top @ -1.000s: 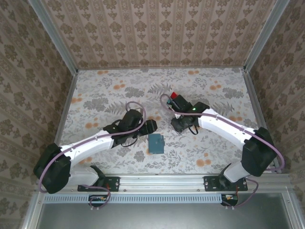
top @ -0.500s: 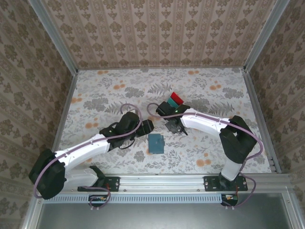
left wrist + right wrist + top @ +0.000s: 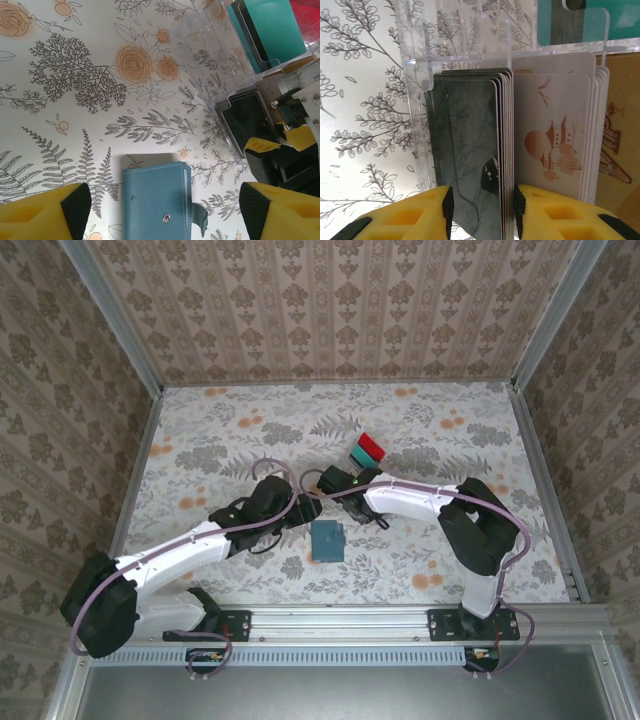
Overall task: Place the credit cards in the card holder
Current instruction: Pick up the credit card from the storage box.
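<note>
The card holder [image 3: 326,540] is a dark teal wallet lying folded on the table, with its snap strap loose. In the left wrist view the card holder [image 3: 157,205] lies between my left gripper's [image 3: 165,215] widely open fingers and is not touched. The credit cards stand in a clear rack [image 3: 364,453]: dark cards [image 3: 470,150], white picture cards [image 3: 555,145] and teal cards [image 3: 270,30]. My right gripper [image 3: 482,210] is open, with one finger on each side of the dark stack's near edge. The right gripper [image 3: 338,484] is at the rack's near left side.
The flowered tabletop [image 3: 220,440] is walled on three sides by patterned panels. A red card [image 3: 372,444] stands at the rack's far end. Both arms meet near the table's middle, a hand's width apart. A tan wooden piece [image 3: 617,140] sits right of the white cards.
My right arm has swung left and lowered its gripper at the rack's near side, uncovering the red and teal cards. My left gripper has drawn back a little and opened slightly wider.
</note>
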